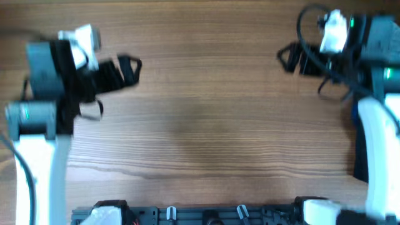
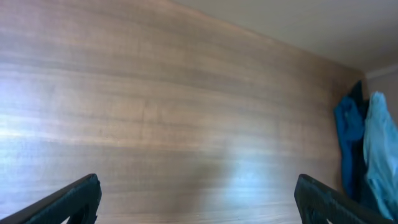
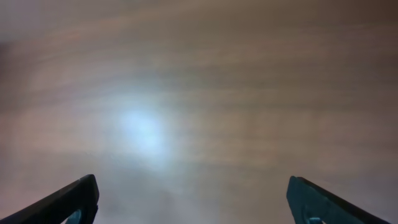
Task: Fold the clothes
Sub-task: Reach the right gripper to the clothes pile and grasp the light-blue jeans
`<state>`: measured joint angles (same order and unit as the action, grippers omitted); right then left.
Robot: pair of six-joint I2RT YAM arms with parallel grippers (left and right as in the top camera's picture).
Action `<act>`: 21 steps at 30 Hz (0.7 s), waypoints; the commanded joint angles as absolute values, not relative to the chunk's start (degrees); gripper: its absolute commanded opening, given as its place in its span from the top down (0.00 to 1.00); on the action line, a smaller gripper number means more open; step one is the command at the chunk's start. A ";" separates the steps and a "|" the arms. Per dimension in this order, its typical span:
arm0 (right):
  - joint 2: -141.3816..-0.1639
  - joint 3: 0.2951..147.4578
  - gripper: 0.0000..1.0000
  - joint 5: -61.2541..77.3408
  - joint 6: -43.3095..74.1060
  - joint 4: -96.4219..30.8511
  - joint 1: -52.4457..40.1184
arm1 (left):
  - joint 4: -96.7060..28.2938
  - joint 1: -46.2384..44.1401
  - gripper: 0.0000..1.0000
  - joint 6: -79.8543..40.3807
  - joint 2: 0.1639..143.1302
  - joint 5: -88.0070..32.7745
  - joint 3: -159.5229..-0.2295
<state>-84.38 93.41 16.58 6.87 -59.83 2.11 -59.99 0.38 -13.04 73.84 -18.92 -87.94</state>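
Both black grippers, the left gripper and the right gripper, hang spread wide and empty above the brown wooden table. We take the light blue denim shorts to be the pale cloth at its right edge beside a royal-blue cloth; we should pinch only the denim.

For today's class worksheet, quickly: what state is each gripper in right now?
Left gripper: open, holding nothing.
Right gripper: open, holding nothing.
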 commanded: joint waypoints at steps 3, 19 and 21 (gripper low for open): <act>-103.04 112.90 0.03 -12.86 11.00 -63.07 8.58 | -65.60 0.14 0.00 -11.03 83.77 -21.47 -97.51; -126.54 114.02 0.20 -13.87 16.27 -37.32 26.28 | -66.11 0.12 0.00 -10.98 84.53 -21.85 -97.51; -128.11 113.99 0.23 -14.92 16.27 -36.64 26.33 | -66.08 0.12 0.00 -10.98 84.53 -21.85 -97.51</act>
<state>-125.12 112.99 -10.46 15.62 -37.58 26.65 -66.06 0.38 -12.10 84.75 -20.88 -96.20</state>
